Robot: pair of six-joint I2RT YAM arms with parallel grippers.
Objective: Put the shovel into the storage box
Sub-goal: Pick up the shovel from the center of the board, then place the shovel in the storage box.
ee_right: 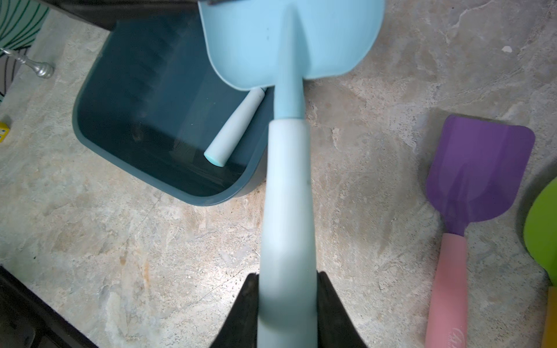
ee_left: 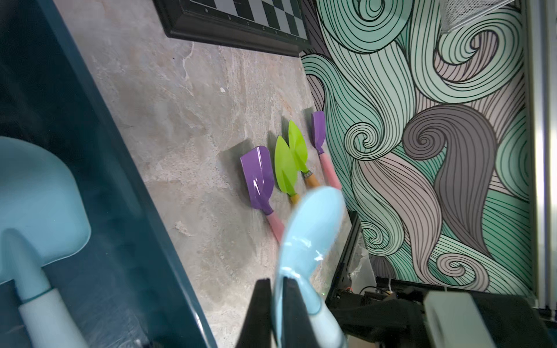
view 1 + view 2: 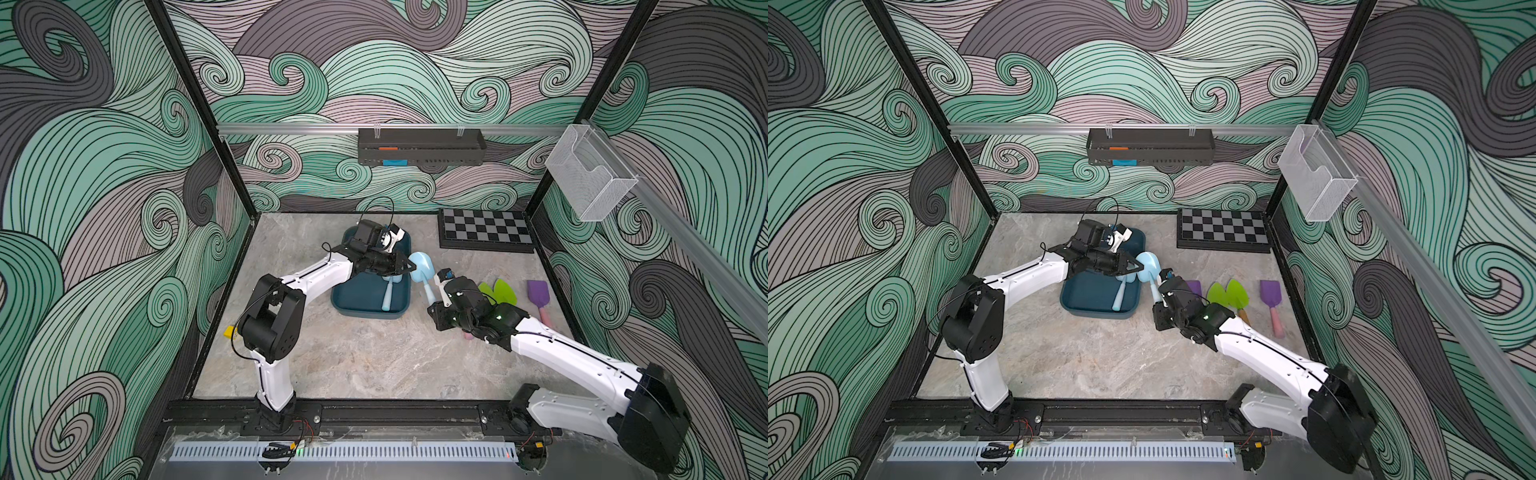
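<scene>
Light-blue plastic toy shovel (image 3: 420, 267) hangs clear of the bench (image 3: 374, 357) at the right rim of the storage box (image 3: 365, 316), a shallow dark teal plastic bin with rounded corners. Its blade points far and left, its handle near and right.

Both arms hold it. The right end effector (image 1: 287, 275) is clamped on the pale handle, one black finger on each side. The left end effector (image 2: 276, 281) reaches across the far half of the box from the left. It is pinched narrow on the thin edge of the blade, which sits squeezed between its two fingers in the left wrist view.

Inside the box a second light-blue shovel (image 3: 388, 296) lies along the right wall. Its handle end is toward the near rim and its blade is partly under the left arm. The left part of the box floor is bare in both top views.

Right of the held shovel, four more toy shovels lie in a row on the bench. They are a purple-bladed shovel with a pink handle (image 2: 259, 177), two green-bladed shovels with orange handles (image 2: 284, 168), and another purple one (image 2: 318, 129) closest to the right wall. A black-framed checkerboard (image 3: 484, 228) lies at the far right corner, apart from the box.

Near of the box's near rim, between the two arms, the marbled bench surface is open.
</scene>
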